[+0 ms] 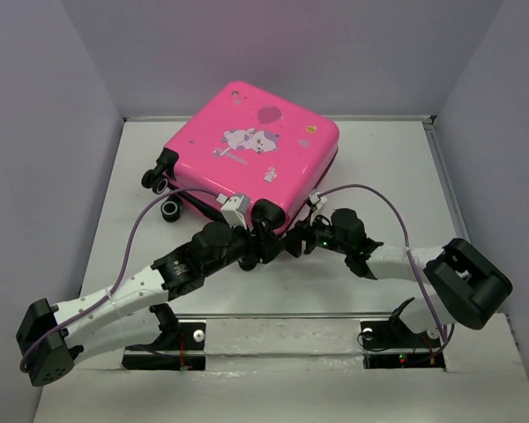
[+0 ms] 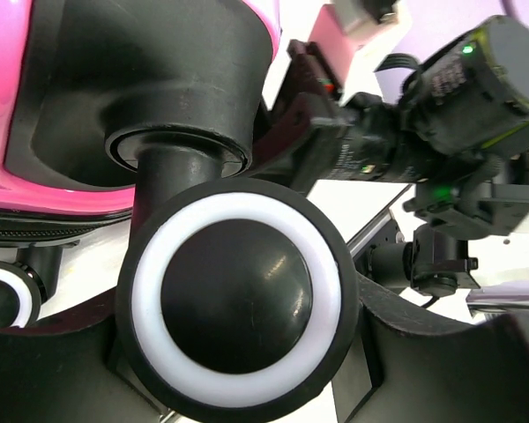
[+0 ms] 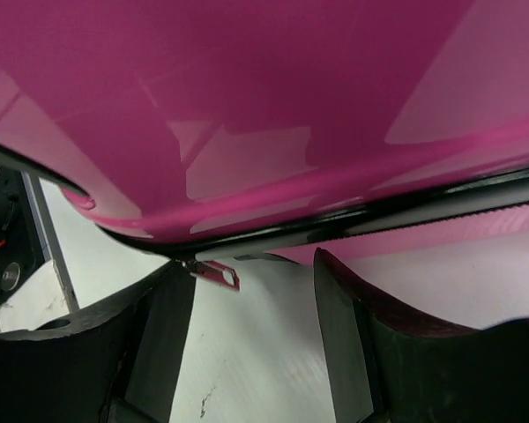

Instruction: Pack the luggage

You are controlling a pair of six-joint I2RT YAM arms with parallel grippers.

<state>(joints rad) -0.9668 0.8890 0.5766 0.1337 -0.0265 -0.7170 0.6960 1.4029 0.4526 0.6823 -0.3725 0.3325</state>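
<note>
Leftmost in the overhead view, the side wheels are seen at the left edge of the luggage. The luggage lies flat and closed on the desk, in the upper centre of the frame, printed shell upward.

Moving right, the left fingers are shown closed round the near-corner wheel, which fills the gap between them in the left wrist view. The case is judged to be steadied in this way.

Further right, the right fingers are seen spread apart, with nothing held, just below the shell's edge. A small red zip pull hangs from the zip track, just inside the finger at the lower left of that frame.

The step in hand is judged to be the taking of the pull. It is best done if the right fingers are shifted toward the left of the frame until the pull is centred between them. They should then be brought close under the track and closed on the tab alone. The near-corner wheel should be held clamped so that the case is not dragged when the zip is drawn.

Whether the zip is to be opened or closed cannot be told. The inside of the luggage is hidden, no items for packing are visible, and most of the shell is cut off in both wrist views.
</note>
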